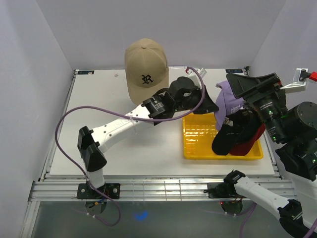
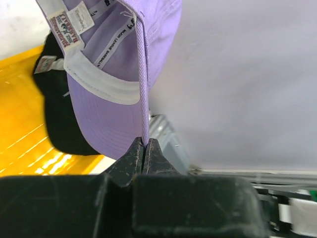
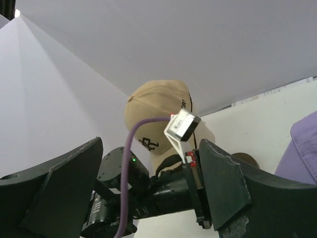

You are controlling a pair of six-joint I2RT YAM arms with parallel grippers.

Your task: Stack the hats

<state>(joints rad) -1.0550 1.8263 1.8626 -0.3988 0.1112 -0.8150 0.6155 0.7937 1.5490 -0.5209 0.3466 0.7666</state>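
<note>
The left tool [image 2: 143,148] is clenched on a thin edge of the lavender cap [image 2: 106,111]. The cap extends straight out from its fingertips, with the inner lining and labels facing the wrist camera. Past that cap, farther from the tool, a black cap [image 2: 59,124] lies in the yellow tray [image 2: 20,129], with what seems to be a red cap [image 1: 250,145] beneath it. The right tool [image 3: 151,144] is released, its fingers spread wide with nothing between them, just beside the lavender cap. Beyond its tips, the tan cap [image 3: 158,106] stands upright near the far edge of the table [image 1: 124,148].
</note>
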